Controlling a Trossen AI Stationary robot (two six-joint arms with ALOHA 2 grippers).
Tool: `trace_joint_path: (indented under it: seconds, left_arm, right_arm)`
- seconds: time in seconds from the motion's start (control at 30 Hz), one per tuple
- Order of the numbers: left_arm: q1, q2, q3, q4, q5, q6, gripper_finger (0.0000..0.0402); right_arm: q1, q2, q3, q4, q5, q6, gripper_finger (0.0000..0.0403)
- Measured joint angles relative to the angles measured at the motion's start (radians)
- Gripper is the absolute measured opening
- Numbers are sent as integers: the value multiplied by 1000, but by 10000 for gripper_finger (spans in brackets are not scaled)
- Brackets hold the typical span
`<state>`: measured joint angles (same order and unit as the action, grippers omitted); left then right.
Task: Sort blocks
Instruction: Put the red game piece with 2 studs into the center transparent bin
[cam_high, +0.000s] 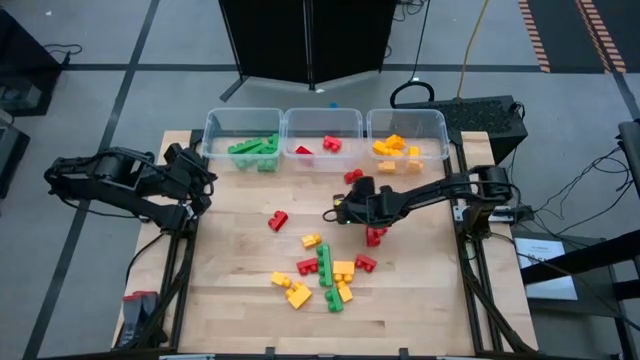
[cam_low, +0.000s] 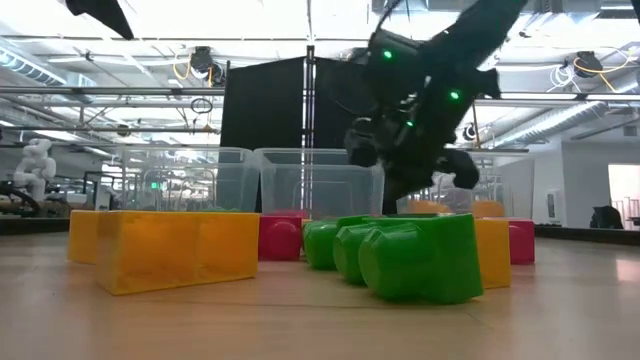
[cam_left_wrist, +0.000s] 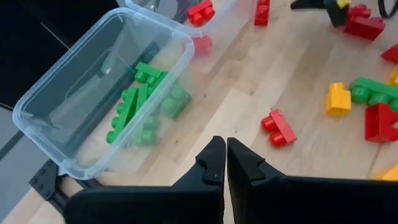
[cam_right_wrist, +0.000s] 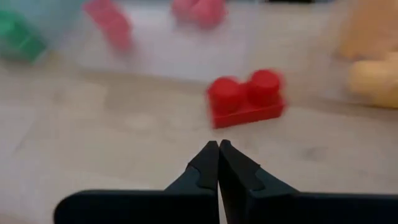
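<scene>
Loose red, yellow and green blocks (cam_high: 325, 272) lie on the wooden table, with one red block (cam_high: 277, 220) off to their left. My right gripper (cam_right_wrist: 218, 146) is shut and holds nothing. It slants down over the table's middle (cam_high: 350, 192), just short of a red two-stud block (cam_right_wrist: 245, 98) that rests flat near the bins (cam_high: 353, 176). My left gripper (cam_left_wrist: 225, 146) is shut and holds nothing, raised at the table's left edge (cam_high: 205, 187) beside the bin of green blocks (cam_left_wrist: 143, 99).
Three clear bins stand in a row at the far edge: green blocks in the left one (cam_high: 243, 140), red in the middle one (cam_high: 322, 135), yellow in the right one (cam_high: 407, 138). Another red block (cam_high: 375, 236) lies under my right arm.
</scene>
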<state>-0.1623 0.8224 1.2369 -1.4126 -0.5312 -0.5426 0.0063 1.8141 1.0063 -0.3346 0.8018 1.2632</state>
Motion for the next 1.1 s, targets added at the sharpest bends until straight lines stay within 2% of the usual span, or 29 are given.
trace_joint_path:
  seconds: [0.1,0.27,0.57,1.1]
  left_arm:
    - [0,0,0,-19,3,0,0]
    - [0,0,0,-20,3,0,0]
    - [0,0,0,-18,-19,6,0]
    - [0,0,0,-19,-24,5,0]
  right_arm:
    - [-1,-38,-65,71,57,16,1]
    - [-5,-108,-194,326,54,-84,0]
    - [-62,-128,-298,759,-193,-357,0]
    - [-176,-130,-301,642,-123,-317,0]
